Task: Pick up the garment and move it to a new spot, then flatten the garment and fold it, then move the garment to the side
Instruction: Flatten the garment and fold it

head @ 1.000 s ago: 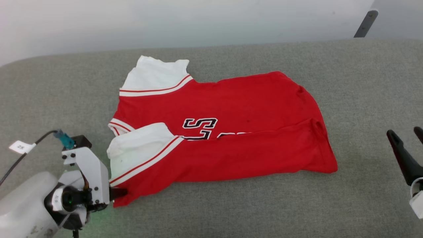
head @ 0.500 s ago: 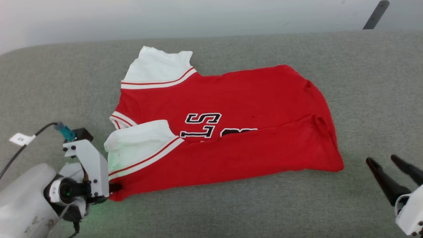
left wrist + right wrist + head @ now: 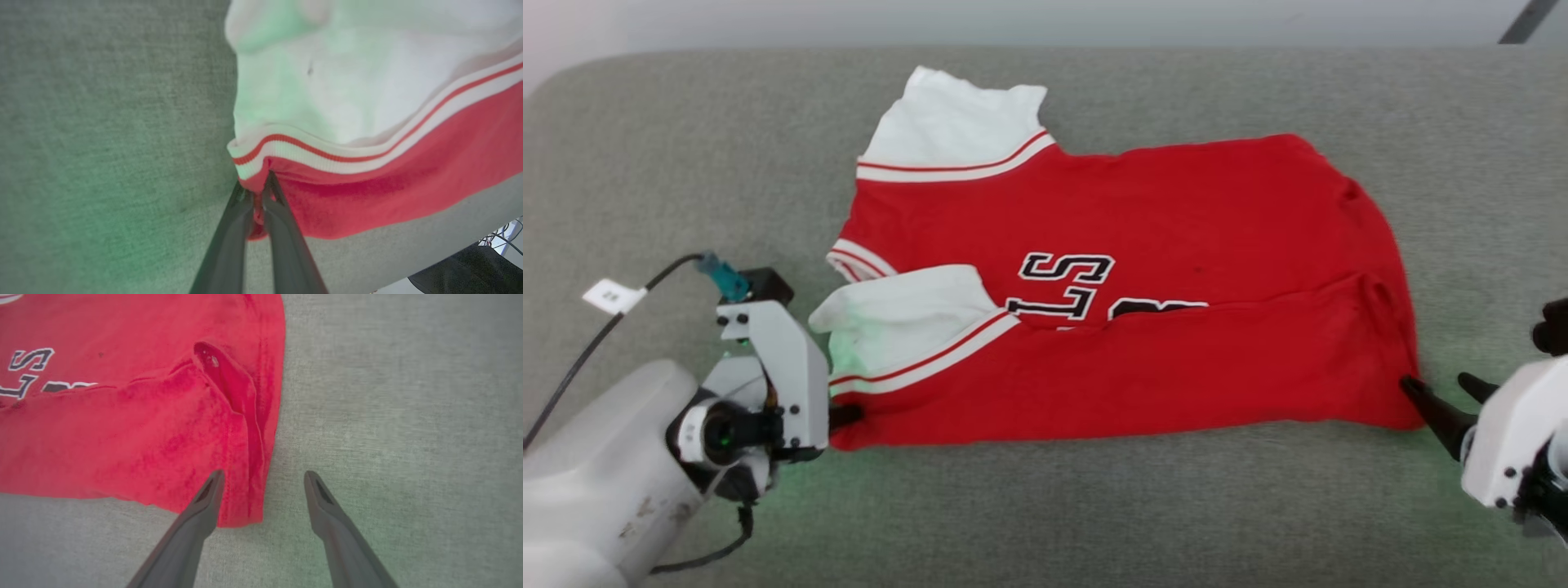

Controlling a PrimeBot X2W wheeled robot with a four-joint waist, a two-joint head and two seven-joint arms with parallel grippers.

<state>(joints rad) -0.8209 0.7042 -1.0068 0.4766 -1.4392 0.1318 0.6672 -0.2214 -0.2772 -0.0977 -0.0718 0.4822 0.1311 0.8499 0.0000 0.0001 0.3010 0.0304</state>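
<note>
Garment: your red jersey shirt with white sleeves and black letters [image 3: 1143, 245] lies part-folded on the grey fabric tabletop [image 3: 1045, 506].
Left claw [image 3: 845, 415]: has just clamped on the near shoulder corner.
Right claw [image 3: 1433, 382]: wide, has just reached the near hem corner and straddles its edge.
Meaning: closing there probably gives you 2 corners to fold.

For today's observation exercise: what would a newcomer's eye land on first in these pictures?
The red garment with white sleeves lies half-folded across the grey surface. The left gripper is shut on its near left corner; the right gripper, open, brackets the near right corner.
</note>
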